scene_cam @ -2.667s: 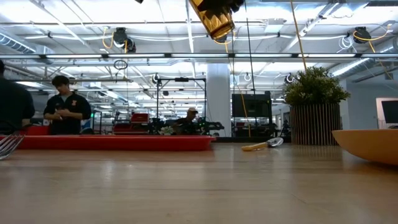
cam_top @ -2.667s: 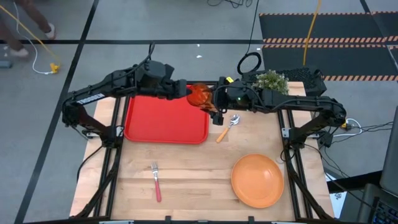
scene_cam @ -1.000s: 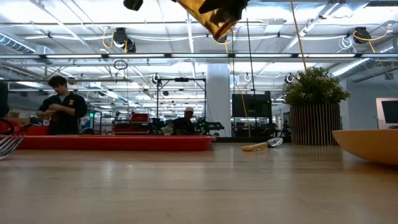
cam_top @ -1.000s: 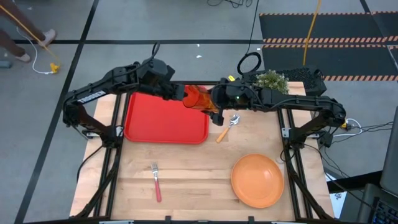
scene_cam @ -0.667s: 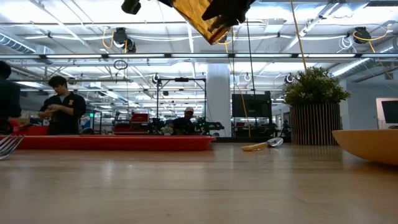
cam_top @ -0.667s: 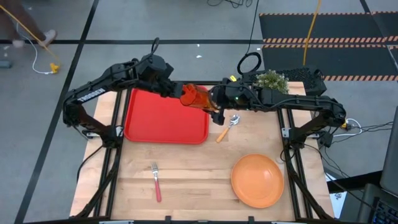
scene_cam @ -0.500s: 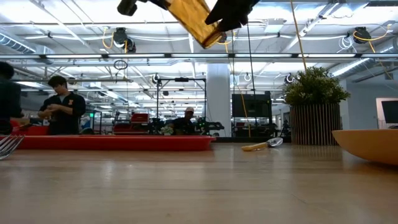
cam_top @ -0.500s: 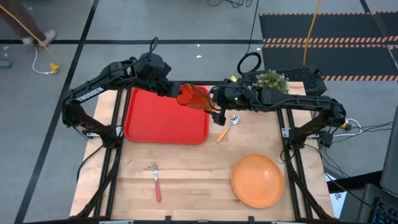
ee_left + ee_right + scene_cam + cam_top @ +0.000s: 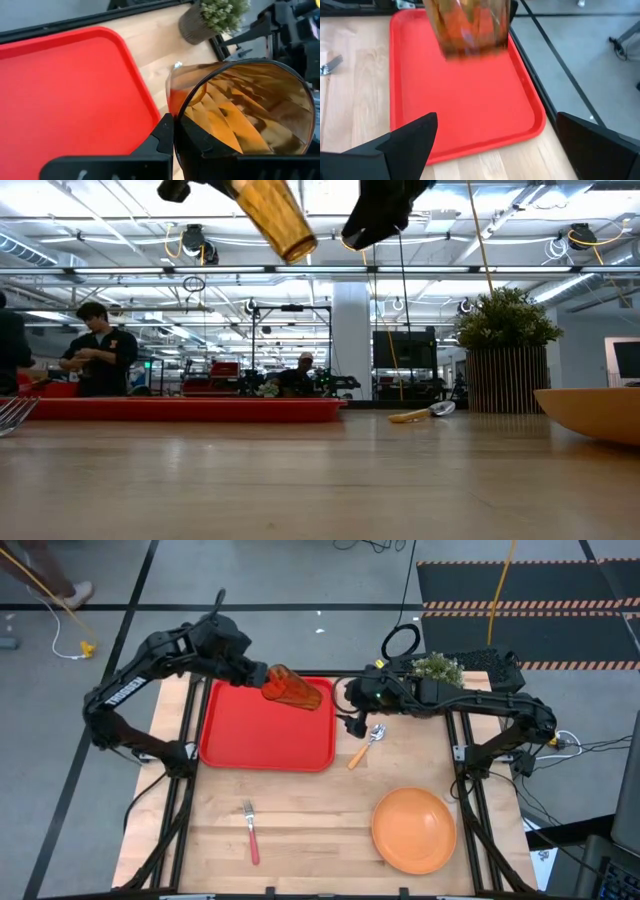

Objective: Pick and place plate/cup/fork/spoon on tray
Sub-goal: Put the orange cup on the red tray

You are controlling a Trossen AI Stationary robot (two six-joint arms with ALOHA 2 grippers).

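Wooden table (image 9: 300, 830): bearing tray (image 9: 265, 735), spoon (image 9: 365, 745), fork (image 9: 251, 831), plate (image 9: 414, 830), potted plant (image 9: 436, 669).

The red tray (image 9: 265, 730) is left bare across its whole floor, with only the amber cup (image 9: 291, 689) hung tilted in the air above its far right corner. Beside the tray's right rim the way is narrowed by the right end effector (image 9: 350, 713) and the spoon (image 9: 366, 744). Open worktop (image 9: 310, 810) is left between the fork (image 9: 251, 831) and the orange plate (image 9: 413, 830).
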